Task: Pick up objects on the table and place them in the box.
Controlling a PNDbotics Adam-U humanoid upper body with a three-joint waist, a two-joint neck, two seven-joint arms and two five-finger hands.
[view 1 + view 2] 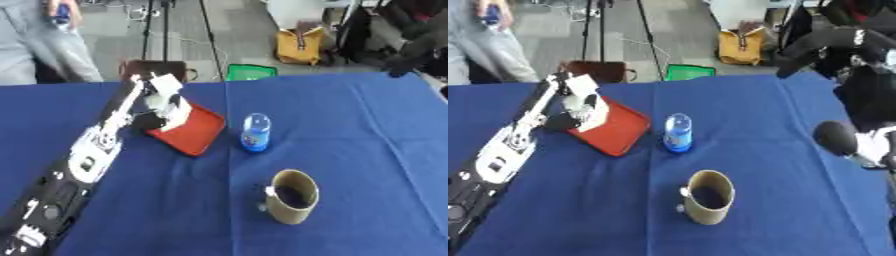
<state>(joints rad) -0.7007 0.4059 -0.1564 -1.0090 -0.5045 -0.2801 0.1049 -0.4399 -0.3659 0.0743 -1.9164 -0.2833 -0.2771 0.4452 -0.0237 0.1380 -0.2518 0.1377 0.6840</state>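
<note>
The left hand [164,102], fingers open above the tilted flat red box [194,131] at the blue-clothed counter's [350,130] far left, could tip it against the nearby clear blue-labelled bottle [255,132].

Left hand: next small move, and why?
Probably lower the left hand a little to the red box, to get its edge between the fingers. That hand is already above the box's far-left edge, fingers open, and the box looks tilted on the blue table. The bottle and mug stand untouched nearby.
</note>
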